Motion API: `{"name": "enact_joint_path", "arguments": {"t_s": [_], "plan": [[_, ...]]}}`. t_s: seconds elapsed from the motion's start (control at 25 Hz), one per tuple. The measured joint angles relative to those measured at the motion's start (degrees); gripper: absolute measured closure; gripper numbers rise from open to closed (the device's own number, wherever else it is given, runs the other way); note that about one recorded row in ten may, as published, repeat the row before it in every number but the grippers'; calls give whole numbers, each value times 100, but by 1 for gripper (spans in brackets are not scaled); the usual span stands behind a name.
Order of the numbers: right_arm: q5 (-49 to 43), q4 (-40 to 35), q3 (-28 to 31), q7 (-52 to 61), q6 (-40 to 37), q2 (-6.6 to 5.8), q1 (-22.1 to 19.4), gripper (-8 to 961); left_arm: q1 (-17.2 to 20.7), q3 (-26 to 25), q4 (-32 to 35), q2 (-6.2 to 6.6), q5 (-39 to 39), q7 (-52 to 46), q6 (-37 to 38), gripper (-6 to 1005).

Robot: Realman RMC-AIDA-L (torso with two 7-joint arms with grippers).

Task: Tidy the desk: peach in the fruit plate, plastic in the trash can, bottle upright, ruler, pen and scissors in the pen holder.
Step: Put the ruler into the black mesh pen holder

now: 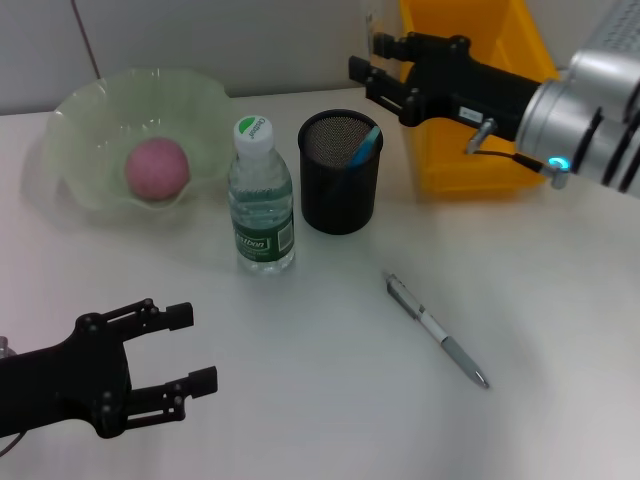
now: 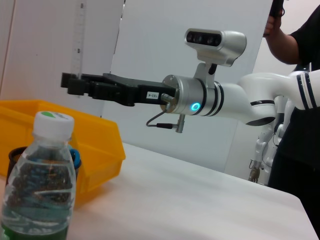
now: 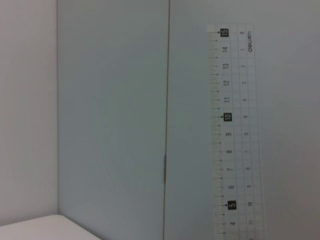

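A: Up over the table, between the pen holder (image 1: 340,170) and the yellow trash can (image 1: 440,160): the right gripper (image 1: 372,62). Pinching something?

B: Yes, pressed tight on the ruler (image 2: 80,40), down at its low end. Held straight up, most likely so as to slide end-first into the holder's round mouth.

A: Not in yet, then?

B: No. Hanging in the air, a bit to the side of the holder and higher than its rim. Needs moving over the mouth first, then down.

A: Anything in the holder already?

B: Something blue (image 1: 366,143), leaning on the rim. Maybe a scissors handle; hard to tell.

A: And down at the near left?

B: The left gripper (image 1: 195,348), spread wide, holding nothing. Parked low, out of the way.

A: Other jobs?

B: Peach (image 1: 156,168) in the fruit plate (image 1: 80,110). Bottle (image 1: 261,200) standing up, cap on, just beside the holder. Pen (image 1: 437,330) lying flat on the table (image 1: 300,400), well apart from the holder. Left for later, by the look of it.

A: Any worry?

B: Bottle close by. Easy to knock with a long ruler, so best to come down slow and straight.
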Motion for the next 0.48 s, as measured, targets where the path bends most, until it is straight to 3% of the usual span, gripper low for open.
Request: {"name": "enact_joint_path", "arguments": {"t_s": [0.48], "plan": [[495, 951, -54, -823, 320, 13, 443, 492, -12, 30, 23, 0, 8, 0, 0, 191]]}}
